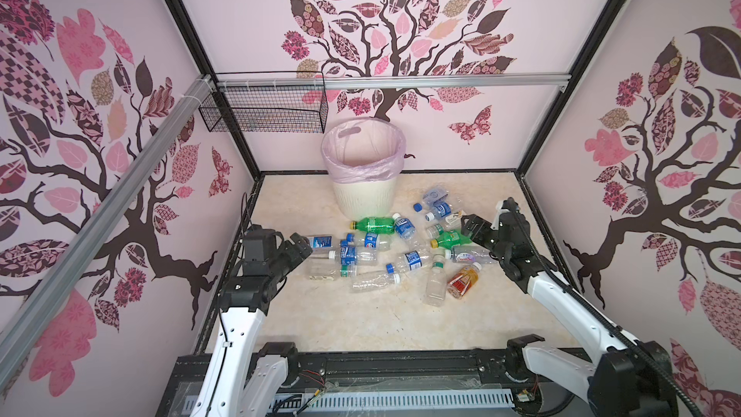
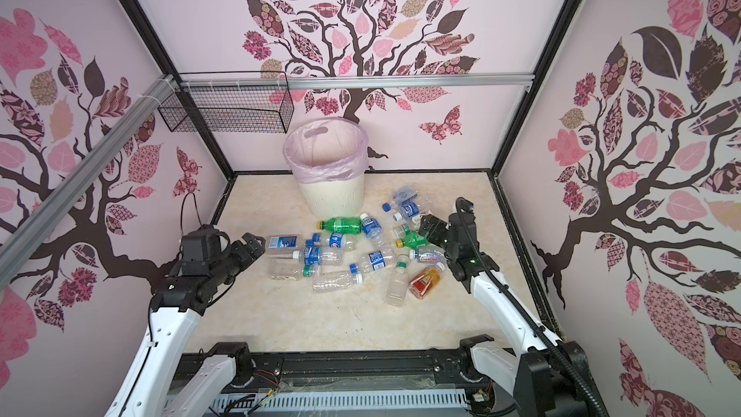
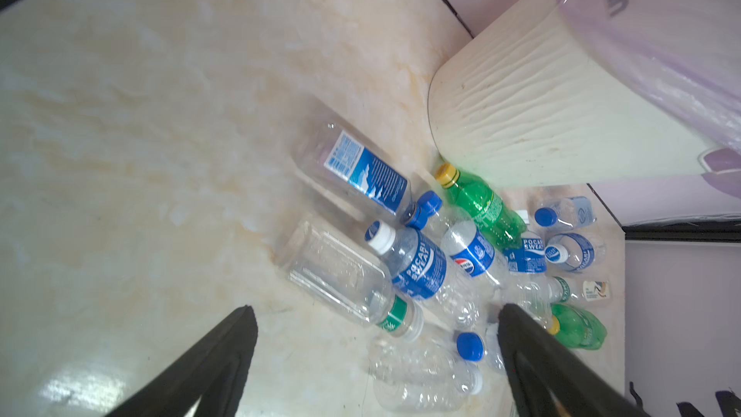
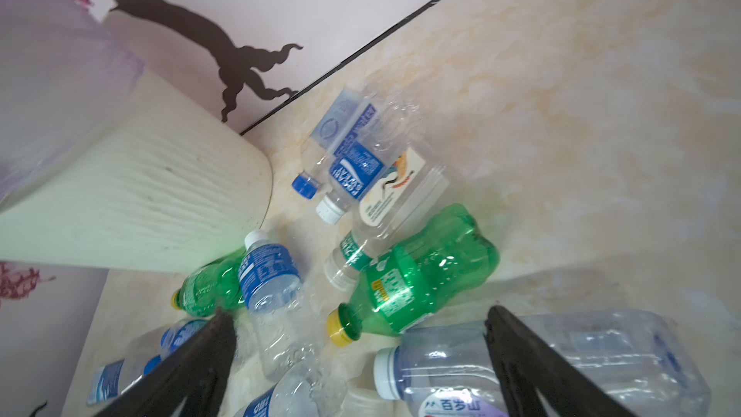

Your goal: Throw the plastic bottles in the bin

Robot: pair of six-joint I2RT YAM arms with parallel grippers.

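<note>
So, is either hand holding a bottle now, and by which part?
Nothing is held. The left hand and the right hand are both open and empty, beside the bottles on the table.

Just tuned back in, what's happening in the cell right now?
The plastic bottles lie scattered on the table in front of the bin. The left tool is open at the pile's left edge, the right tool open near the green bottle on its right. Neither holds anything; no bottle shows inside the bin.

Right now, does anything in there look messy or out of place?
Yes: the plastic bottles lie scattered on their sides across the table, some crumpled, just in front of the bin, with none visible inside it.
</note>
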